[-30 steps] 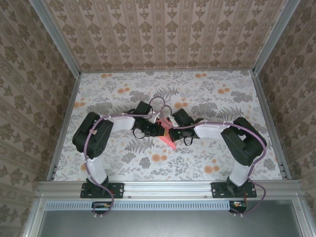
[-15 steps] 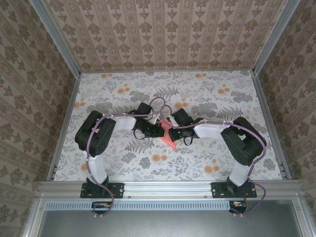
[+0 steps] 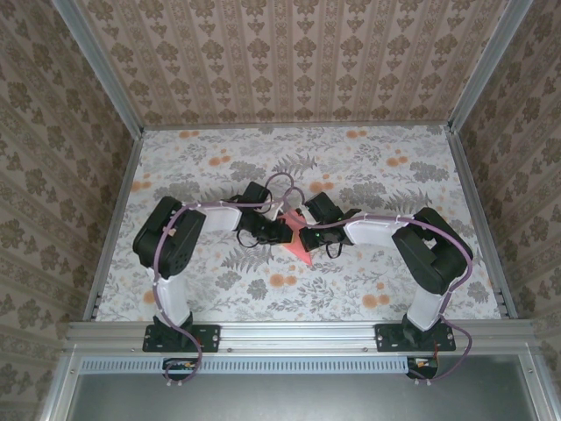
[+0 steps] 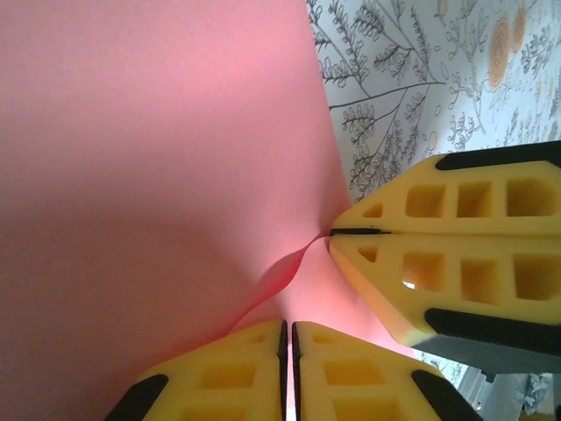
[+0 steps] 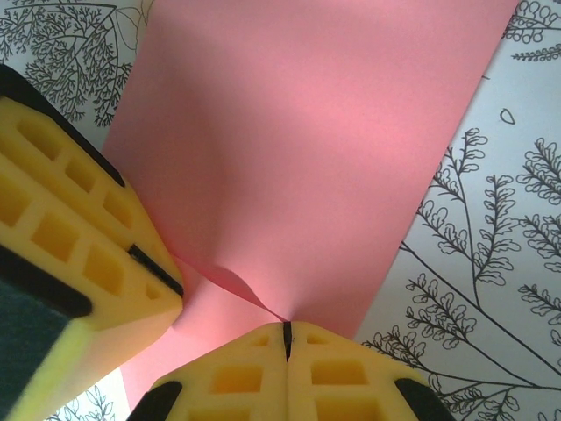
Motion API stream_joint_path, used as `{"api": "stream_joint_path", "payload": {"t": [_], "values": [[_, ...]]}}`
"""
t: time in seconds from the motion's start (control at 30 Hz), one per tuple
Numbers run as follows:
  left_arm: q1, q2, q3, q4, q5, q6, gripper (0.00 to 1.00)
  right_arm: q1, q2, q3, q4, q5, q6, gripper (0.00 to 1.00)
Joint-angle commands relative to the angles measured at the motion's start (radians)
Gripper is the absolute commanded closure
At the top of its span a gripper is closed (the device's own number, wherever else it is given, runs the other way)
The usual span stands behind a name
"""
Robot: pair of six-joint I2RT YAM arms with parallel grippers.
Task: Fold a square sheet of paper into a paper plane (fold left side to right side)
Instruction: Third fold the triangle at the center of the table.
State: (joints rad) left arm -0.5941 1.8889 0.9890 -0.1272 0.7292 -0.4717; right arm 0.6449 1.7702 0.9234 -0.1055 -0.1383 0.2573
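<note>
Left arm (image 3: 171,241) and right arm (image 3: 429,250) both fold in at the elbow, so the wrists meet in the middle. Left gripper (image 4: 287,326) and right gripper (image 5: 287,329) sit with tips close together, angled to each other, the right one closed and the left one slightly open, over a small raised buckle in the paper (image 4: 158,158).

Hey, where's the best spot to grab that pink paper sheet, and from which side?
Probably the small raised buckle in the square sheet of paper, pinched from above with jaws either side of it. The rest looks flat on the tablecloth, offering nothing to pinch.
</note>
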Motion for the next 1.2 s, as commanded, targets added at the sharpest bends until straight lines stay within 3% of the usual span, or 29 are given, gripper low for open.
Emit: {"api": "stream_joint_path", "payload": {"t": [0.0, 0.57, 1.17], "values": [[0.026, -0.042, 0.035, -0.043, -0.014, 0.005, 0.87, 0.009, 0.034, -0.004, -0.076, -0.015, -0.018, 1.00], [0.039, 0.156, 0.194, -0.131, -0.030, 0.062, 0.88, 0.009, 0.017, 0.004, -0.074, -0.029, -0.012, 1.00], [0.036, 0.180, 0.198, -0.168, -0.066, 0.076, 0.90, 0.007, -0.047, -0.006, -0.070, 0.010, -0.005, 1.00]]}}
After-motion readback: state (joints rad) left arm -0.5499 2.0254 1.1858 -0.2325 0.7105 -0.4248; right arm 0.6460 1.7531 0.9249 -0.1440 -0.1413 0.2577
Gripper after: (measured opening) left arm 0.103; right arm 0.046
